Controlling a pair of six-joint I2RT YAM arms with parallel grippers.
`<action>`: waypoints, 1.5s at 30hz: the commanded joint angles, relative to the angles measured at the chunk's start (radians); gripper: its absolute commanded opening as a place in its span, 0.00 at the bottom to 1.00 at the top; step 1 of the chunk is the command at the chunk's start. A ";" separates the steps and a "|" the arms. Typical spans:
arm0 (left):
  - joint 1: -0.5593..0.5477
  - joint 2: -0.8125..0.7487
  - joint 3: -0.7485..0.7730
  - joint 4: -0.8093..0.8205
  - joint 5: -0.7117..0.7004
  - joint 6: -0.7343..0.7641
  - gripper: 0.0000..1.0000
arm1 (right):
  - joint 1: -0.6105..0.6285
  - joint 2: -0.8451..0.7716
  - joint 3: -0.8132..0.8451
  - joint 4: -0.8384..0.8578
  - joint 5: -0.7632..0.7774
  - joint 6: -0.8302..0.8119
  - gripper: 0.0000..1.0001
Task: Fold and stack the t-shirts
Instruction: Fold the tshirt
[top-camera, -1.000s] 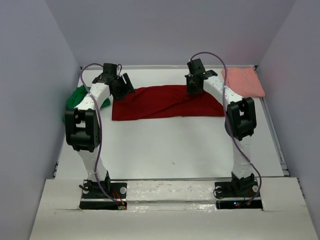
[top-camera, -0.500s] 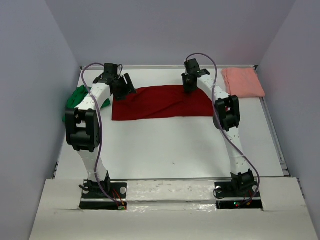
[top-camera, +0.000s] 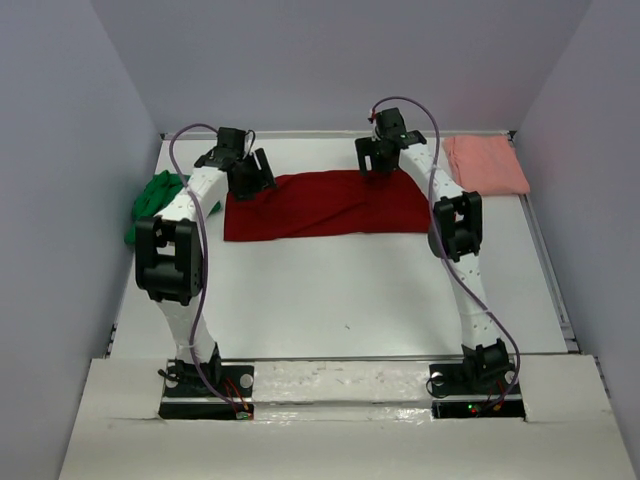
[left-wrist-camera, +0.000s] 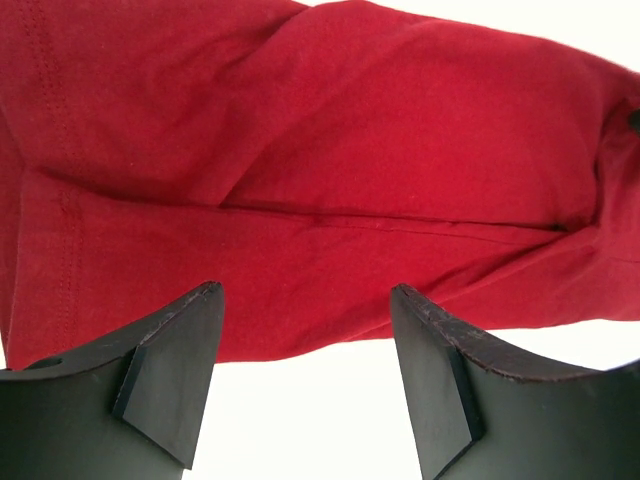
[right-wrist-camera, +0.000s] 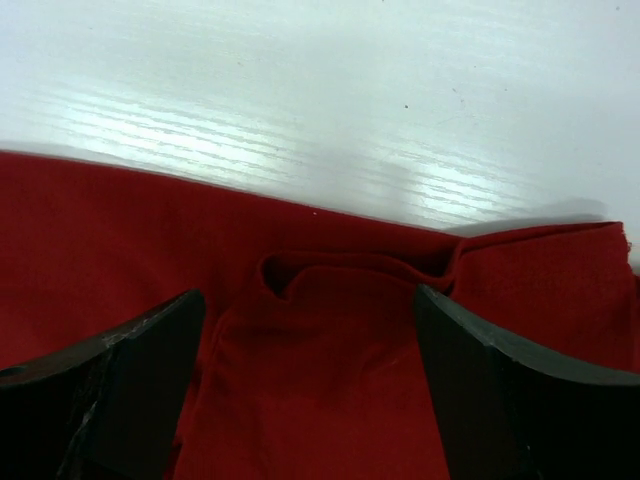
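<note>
Near to far, from the top view.

6 o'clock: both my bases, then white table (top-camera: 340, 300) with nothing of the task on it.

Just past centre: dark red shirt (top-camera: 320, 205) lay flat as a wide band running 9 to 3 o'clock, layers doubled over, seam lines visible.

At its far edge, both claws. My left claw (top-camera: 250, 172) was at the shirt's 11 o'clock corner, fingers spread, nothing between them. Its wrist camera showed red cloth and a cloth edge with bare table past it. My right claw (top-camera: 372, 160) was at about 1 o'clock on the far hem, also spread wide and holding nothing. A small pucker of cloth sat between its fingers, bare table beyond. Couldn't tell whether either set of tips touched the cloth.

Further out: green shirt (top-camera: 150, 200) bunched at 9 to 10 o'clock against the left wall, just beside my left arm. Pink shirt (top-camera: 485, 165) folded at 2 o'clock, far right corner, well apart from the red one.

Risks as I judged them:
- Cloth is layered. Pinching only the top layer would let the band fall open on lift.
- Right claw closing on the pucker instead of the hem would give a bunched, off-centre hold and a skewed fold.
- The claws weren't placed symmetrically, so pulling toward 6 o'clock could twist the shirt.
- Left elbow could snag the green shirt.

Containers: none in view. All three shirts sat directly on the table.
</note>
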 joint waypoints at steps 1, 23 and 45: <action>-0.026 0.005 0.046 -0.047 -0.085 0.057 0.76 | 0.001 -0.160 -0.020 -0.004 0.042 -0.002 0.91; -0.029 0.255 0.336 -0.222 -0.058 0.137 0.00 | 0.001 -0.566 -0.692 0.046 0.104 0.183 0.00; 0.014 0.484 0.637 -0.307 0.039 0.128 0.00 | -0.008 -0.419 -0.655 -0.036 0.146 0.259 0.00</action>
